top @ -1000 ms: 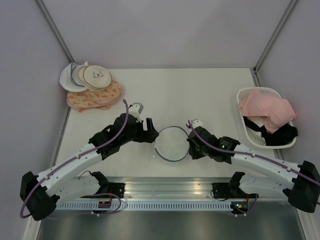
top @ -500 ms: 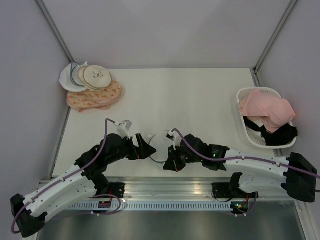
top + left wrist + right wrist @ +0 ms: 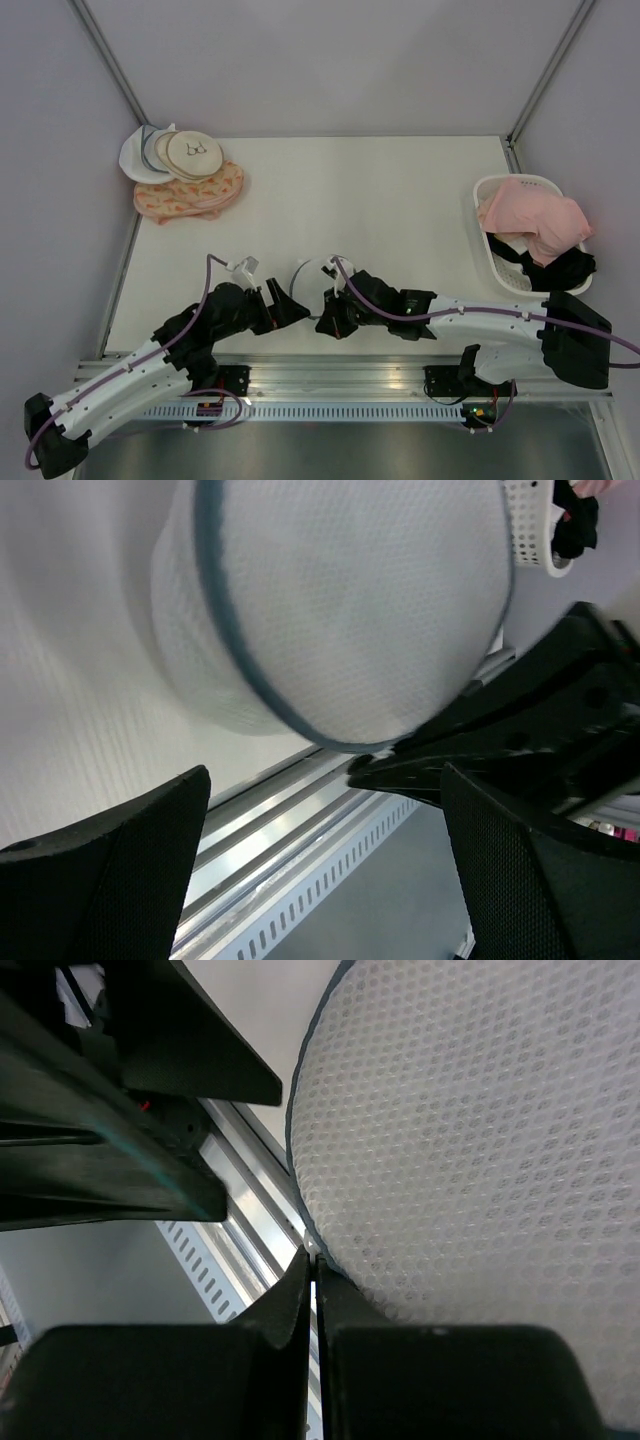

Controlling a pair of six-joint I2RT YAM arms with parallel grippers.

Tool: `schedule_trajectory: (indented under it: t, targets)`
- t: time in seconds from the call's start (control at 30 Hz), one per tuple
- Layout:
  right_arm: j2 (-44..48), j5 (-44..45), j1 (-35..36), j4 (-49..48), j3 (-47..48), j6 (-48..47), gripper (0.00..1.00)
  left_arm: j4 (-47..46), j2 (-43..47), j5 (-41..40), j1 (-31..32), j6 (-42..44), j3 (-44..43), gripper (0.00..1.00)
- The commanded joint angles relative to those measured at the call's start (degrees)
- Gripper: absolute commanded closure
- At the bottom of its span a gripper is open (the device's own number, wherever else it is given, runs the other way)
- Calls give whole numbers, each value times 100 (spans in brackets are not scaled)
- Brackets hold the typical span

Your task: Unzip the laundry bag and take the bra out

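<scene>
The laundry bag (image 3: 309, 281) is round face up near the table's front edge, between my two grippers. In the left wrist view its white mesh (image 3: 350, 610) and grey-blue zipper rim fill the top. My left gripper (image 3: 291, 310) sits just left of it and below it, jaws wide open with nothing between them (image 3: 325, 875). My right gripper (image 3: 326, 322) is shut (image 3: 313, 1260) on a small white tab at the bag's zipper rim (image 3: 470, 1130). The bra is hidden.
Cream and white discs (image 3: 185, 153) lie stacked on a pink patterned round bag (image 3: 190, 197) at the back left. A white basket (image 3: 489, 186) at the right holds a pink garment (image 3: 535, 225) and a black one (image 3: 562, 271). A metal rail (image 3: 340, 368) runs along the front edge.
Both arms drew back toward the front edge. The bag came along with the right gripper and stayed round face up. The left gripper opened fully.
</scene>
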State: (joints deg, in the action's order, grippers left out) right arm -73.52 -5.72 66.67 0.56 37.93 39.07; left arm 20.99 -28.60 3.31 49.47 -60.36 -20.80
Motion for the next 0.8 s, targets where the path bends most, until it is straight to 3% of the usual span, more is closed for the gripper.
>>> schedule_trajectory:
  t: [0.0,0.23,0.47,0.67,0.73,0.77]
  targets:
    - [276,387,56,-460,39,48,100,-95,214,-190,62,-845,330,2]
    - [171,176,135,-513,56,-75,100,-1184,434,-928,106,-1654,1007,2]
    - [22,193,328,-434,83,-154,99,-1940,21,-1456,238,-1918,841,2]
    - [13,290,346,-399,65,-207,100,-2617,-837,-1106,344,-1778,665,3]
    - [39,308,355,-390,65,-215,100,-2793,-1068,-965,379,-1751,638,9]
    - [30,395,355,-311,83,-224,99,-3055,-1225,-877,422,-1743,656,22]
